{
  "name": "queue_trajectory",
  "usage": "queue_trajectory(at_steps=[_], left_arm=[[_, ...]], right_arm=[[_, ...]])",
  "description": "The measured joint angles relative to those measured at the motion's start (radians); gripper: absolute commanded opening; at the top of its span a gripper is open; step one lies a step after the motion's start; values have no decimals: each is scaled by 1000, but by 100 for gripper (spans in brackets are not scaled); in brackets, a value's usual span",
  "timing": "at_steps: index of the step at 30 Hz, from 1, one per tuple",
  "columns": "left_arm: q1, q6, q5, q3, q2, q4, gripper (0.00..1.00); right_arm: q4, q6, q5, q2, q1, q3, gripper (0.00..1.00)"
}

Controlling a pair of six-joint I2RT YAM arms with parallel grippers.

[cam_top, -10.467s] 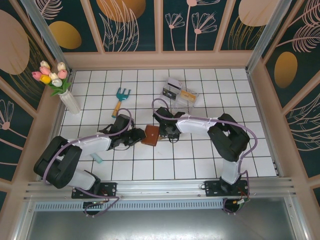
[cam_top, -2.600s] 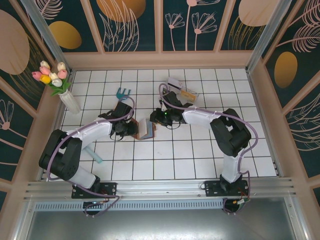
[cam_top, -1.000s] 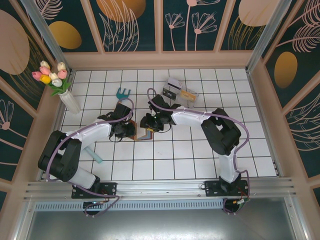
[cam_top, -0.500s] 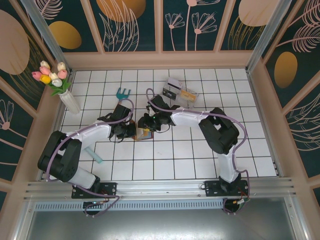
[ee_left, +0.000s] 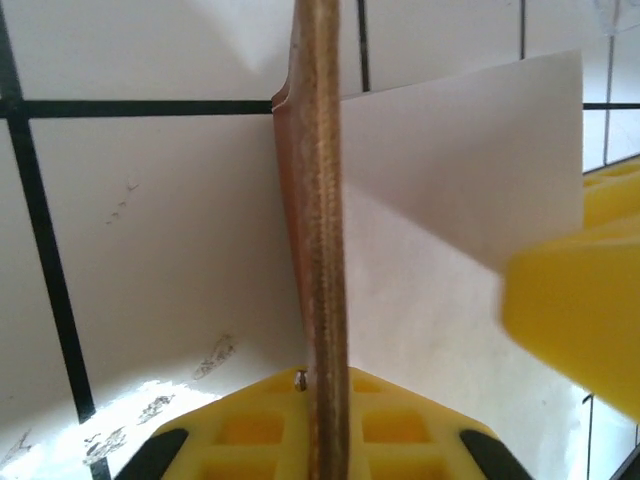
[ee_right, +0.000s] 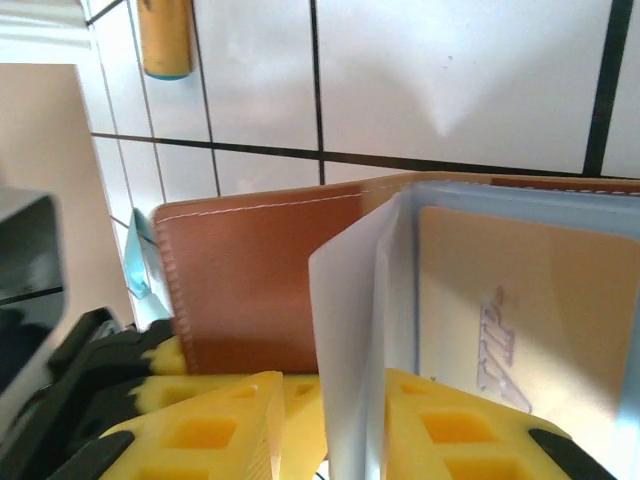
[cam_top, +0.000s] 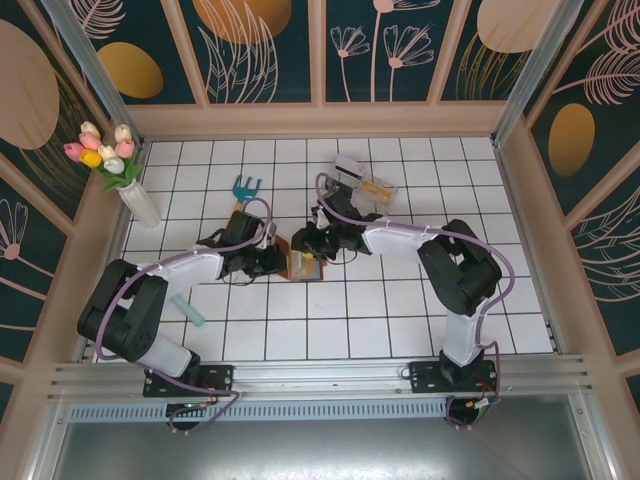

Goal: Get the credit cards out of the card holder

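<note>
Left jaws point(ee_left: 318, 405) are clamped on the brown cover edge of the card holder point(cam_top: 303, 266), which stands open between both jaws. Right jaws point(ee_right: 335, 400) pinch its pale inner leaf point(ee_right: 350, 300); a yellowish card point(ee_right: 500, 300) sits pocketed just beside them

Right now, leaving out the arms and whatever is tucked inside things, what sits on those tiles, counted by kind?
Leather wallet: 1
Garden fork: 1
Tulip vase: 1
Clear plastic box: 1
Pale teal strip: 1
Total: 5
</note>
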Motion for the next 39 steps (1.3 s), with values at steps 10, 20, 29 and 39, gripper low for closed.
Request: queue_trajectory(at_steps=[10, 20, 29, 39], left_arm=[[0, -22, -160, 23, -93, -164, 42], [0, -74, -299, 25, -209, -266, 28], [0, -111, -364, 26, -280, -305, 21], [0, -126, -350, 26, -322, -311, 21]], right_arm=[[43, 11, -23, -3, -5, -2, 33], [66, 14, -75, 49, 6, 38, 32], [87, 24, -98, 135, 26, 106, 36], [103, 25, -107, 215, 27, 169, 44]])
